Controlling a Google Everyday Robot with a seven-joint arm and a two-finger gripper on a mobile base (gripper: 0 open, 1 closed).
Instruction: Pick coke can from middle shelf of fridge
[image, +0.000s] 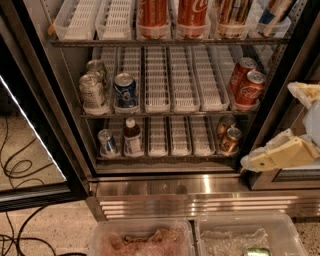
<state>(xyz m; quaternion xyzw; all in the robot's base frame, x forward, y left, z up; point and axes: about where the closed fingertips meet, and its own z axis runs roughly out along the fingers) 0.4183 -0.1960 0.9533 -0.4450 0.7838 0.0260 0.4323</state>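
On the middle shelf (165, 114), rightmost tray (212, 104), two coke cans (247, 90); end effector (270, 126) beside fridge (170, 188), splayed, empty.

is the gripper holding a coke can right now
No, the gripper is open and empty outside the fridge at the right, while the coke can stands on the middle shelf.

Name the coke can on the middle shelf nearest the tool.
The front coke can, ahead of its twin; the tool hovers open, lower right, outside the fridge.
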